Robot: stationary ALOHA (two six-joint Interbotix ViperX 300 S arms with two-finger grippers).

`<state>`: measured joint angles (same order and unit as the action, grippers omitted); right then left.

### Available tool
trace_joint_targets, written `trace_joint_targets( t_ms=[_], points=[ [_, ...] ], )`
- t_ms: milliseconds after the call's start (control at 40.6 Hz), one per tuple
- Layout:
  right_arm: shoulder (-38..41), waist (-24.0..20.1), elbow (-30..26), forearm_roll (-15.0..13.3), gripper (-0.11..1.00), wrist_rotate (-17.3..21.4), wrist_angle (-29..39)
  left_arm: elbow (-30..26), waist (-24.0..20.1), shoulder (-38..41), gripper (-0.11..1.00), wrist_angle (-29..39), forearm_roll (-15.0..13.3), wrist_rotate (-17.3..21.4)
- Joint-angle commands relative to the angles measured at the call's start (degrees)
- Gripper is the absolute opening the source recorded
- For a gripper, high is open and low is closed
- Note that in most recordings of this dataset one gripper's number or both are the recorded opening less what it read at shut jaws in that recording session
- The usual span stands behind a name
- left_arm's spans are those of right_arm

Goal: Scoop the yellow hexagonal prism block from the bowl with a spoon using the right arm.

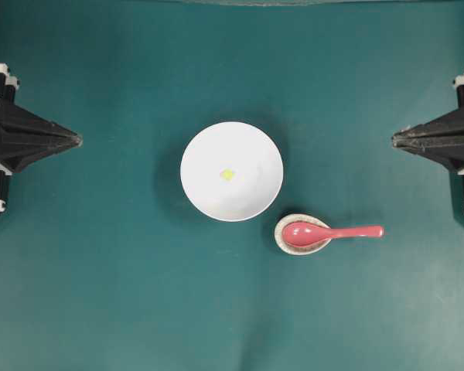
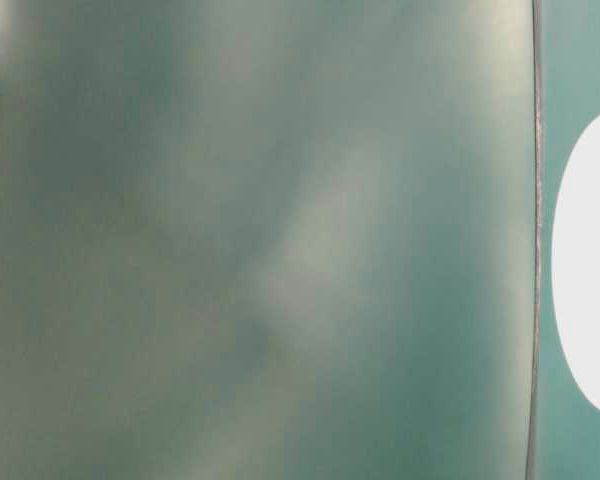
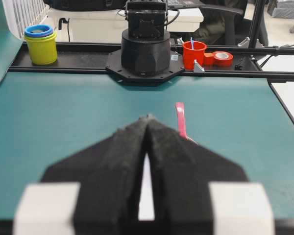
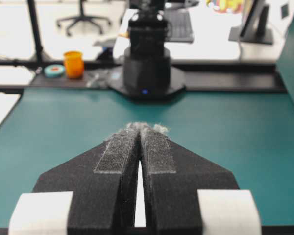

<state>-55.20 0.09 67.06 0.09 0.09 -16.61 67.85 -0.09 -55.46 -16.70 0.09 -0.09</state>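
The white bowl (image 1: pixel 251 147) stands mid-table with the tiny yellow hexagonal prism block (image 1: pixel 227 175) inside, near its centre. The pink-red spoon (image 1: pixel 336 232) lies to the bowl's lower right. Its scoop rests in a small speckled dish (image 1: pixel 288 243) and its handle points right. My left gripper (image 1: pixel 77 140) is shut and empty at the left edge, far from the bowl. My right gripper (image 1: pixel 395 139) is shut and empty at the right edge, above the spoon's handle end. In the left wrist view the spoon handle (image 3: pixel 180 120) shows beside the shut gripper (image 3: pixel 147 117). The right wrist view shows its shut gripper (image 4: pixel 139 128).
The opposite arm bases (image 3: pixel 146 49) (image 4: pixel 147 68) stand at the table's far edges. Off the table sit a yellow cup (image 3: pixel 40 46), a red cup (image 3: pixel 194 54), a tape roll (image 3: pixel 222 58) and an orange cup (image 4: pixel 73 63). The table-level view is mostly a blur, with part of the white bowl at its right edge.
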Motion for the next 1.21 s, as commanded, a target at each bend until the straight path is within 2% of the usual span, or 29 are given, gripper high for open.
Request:
trace_joint_targets(
  t_ms=[0,49,1181],
  points=[
    [0.70,0.26,-0.97,0.00,-0.02,-0.26,0.09,-1.93,0.00,-0.09,-0.01,2.37,0.35,-0.35],
    [0.97,0.26,-1.23,-0.09,-0.01,-0.62,1.23,-2.37,-0.09,-0.79,0.00,4.04,0.26,-0.35],
    [1.32,0.35,-1.67,0.00,-0.01,0.18,1.23,-2.37,0.00,-1.32,0.00,5.36,0.35,-0.35]
  ],
)
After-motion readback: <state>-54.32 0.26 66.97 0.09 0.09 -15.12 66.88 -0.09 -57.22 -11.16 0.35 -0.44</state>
